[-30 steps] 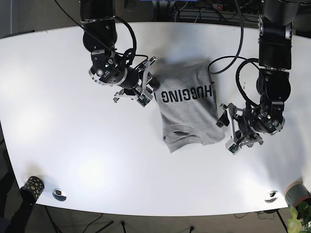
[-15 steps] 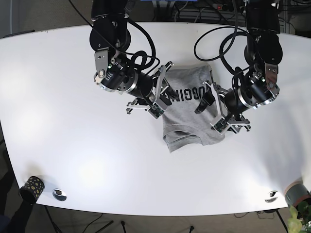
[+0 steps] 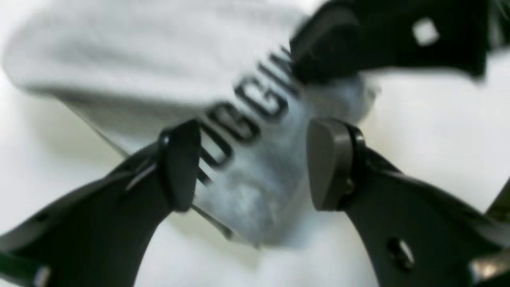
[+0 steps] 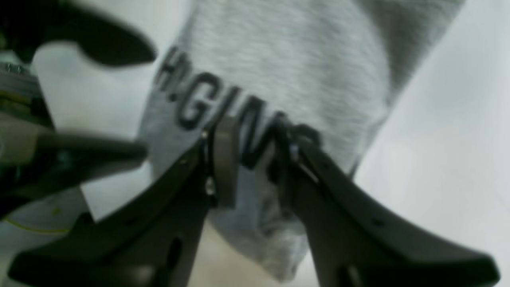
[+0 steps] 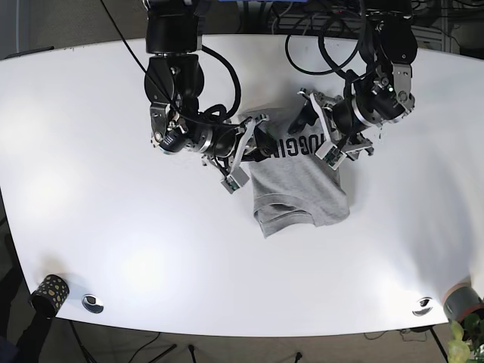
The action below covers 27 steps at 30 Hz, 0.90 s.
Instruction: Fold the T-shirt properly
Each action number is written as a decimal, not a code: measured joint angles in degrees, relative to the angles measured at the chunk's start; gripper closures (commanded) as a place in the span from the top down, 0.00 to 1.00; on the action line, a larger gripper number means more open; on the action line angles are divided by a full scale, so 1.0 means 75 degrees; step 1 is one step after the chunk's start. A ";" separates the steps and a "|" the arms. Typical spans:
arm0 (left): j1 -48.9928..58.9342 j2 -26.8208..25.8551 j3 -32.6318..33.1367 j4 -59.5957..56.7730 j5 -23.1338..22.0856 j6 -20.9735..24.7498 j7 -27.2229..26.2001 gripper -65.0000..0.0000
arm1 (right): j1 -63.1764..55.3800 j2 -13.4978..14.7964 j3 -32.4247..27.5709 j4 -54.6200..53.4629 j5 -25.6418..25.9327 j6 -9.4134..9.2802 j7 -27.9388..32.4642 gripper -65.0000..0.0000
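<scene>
1. The shirt (image 5: 299, 178) lies near the middle of the tabletop (image 5: 91, 151), already reduced to a narrow grey packet with its sides turned in. The printed lettering runs across its upper part and the collar end points toward the near edge.

2. The right claw (image 4: 249, 159) has its jaws partly closed above the lettering. The right wrist view shows an open gap between them and the fabric beneath, so I judge it not clamped on the shirt.

3. The left claw (image 3: 251, 163) stands apart, one finger on each side of the shirt's corner. In the left wrist view the cloth sits in the gap, and neither pad clearly presses on it. That view is blurred, so contact is uncertain.

4. Judged from this, the lengthwise folds look done. What seems left is the crosswise fold: bringing the upper edge over toward the collar end, then laying it flat.

5. The lower part shows some rumpling near the collar, which may need smoothing afterwards.
</scene>
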<state>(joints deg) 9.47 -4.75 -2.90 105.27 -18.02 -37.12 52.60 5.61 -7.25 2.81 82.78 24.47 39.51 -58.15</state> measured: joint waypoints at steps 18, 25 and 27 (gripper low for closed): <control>-0.0099 -0.0571 0.0166 -0.2011 -0.0580 -0.0125 -0.0609 0.59 | 0.0647 0.0889 -0.0050 -0.2151 0.0254 0.0085 0.1731 0.22; -0.0061 -0.1084 -0.0137 -0.1874 -0.0472 -0.0140 -0.0539 0.59 | 0.0749 0.1029 0.0020 -0.1953 0.0140 0.0047 0.1338 0.22; 0.0009 -0.1105 -0.0393 -0.1524 -0.0111 -0.0041 -0.0189 0.59 | 0.0685 0.1026 0.0017 -0.1483 0.0050 0.0006 0.1011 0.22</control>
<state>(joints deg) 9.54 -13.04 -5.85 93.84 -18.85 -37.43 51.18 10.74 0.45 2.94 71.66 24.84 39.55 -50.57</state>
